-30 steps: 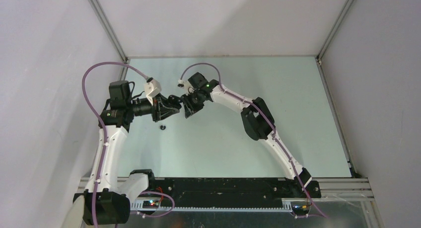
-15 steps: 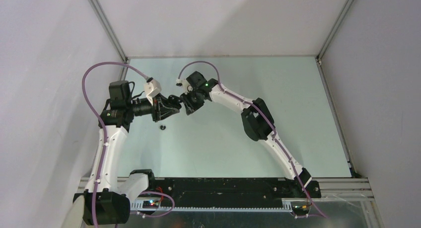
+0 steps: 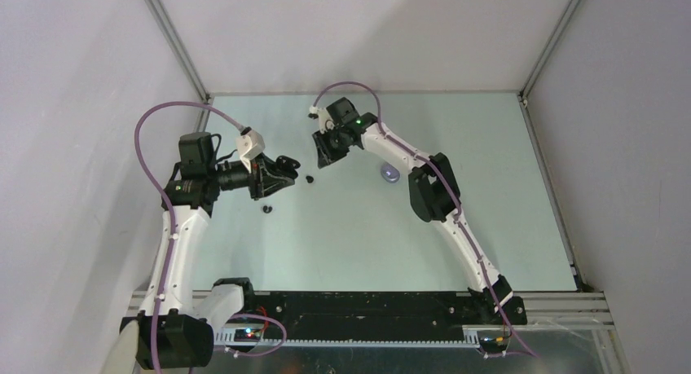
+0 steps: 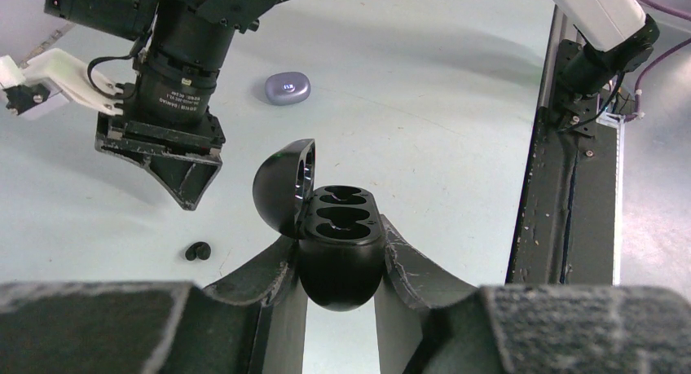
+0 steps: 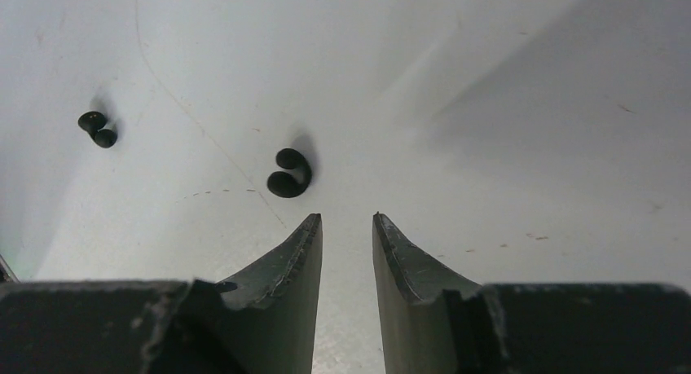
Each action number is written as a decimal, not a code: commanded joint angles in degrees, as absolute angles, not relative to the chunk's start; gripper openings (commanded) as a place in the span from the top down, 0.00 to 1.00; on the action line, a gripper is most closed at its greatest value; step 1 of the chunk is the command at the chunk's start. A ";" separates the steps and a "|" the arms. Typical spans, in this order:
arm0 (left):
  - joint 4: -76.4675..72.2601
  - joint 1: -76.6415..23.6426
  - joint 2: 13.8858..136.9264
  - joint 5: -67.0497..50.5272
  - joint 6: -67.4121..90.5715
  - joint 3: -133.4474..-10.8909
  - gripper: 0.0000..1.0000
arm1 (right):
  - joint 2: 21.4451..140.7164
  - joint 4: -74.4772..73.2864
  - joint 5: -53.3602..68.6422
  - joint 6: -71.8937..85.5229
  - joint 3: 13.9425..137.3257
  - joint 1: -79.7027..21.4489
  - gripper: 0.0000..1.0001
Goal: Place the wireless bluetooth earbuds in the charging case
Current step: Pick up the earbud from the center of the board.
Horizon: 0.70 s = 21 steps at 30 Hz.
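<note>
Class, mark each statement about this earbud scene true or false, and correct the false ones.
1. The left tool grips an open black charging case. True.
2. The wells of that case hold earbuds. False: both wells are empty.
3. The right tool holds an earbud. False: its jaws stand apart with nothing between them.
4. Two black earbuds lie on the table. True.
5. A purple case lies closed on the table. True.
</note>
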State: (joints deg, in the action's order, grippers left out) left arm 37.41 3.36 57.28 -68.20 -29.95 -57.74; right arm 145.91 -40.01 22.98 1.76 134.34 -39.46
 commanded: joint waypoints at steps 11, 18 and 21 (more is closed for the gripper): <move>35.19 3.60 56.56 -70.14 -29.41 -57.30 0.88 | 148.86 -38.43 25.72 3.59 137.77 -40.99 0.69; 35.25 3.49 56.54 -70.30 -29.36 -57.40 0.88 | 150.18 -38.80 25.20 6.15 138.08 -41.22 0.69; 35.36 3.48 56.54 -70.25 -29.36 -57.52 0.88 | 150.41 -38.65 24.62 6.57 138.07 -41.18 0.69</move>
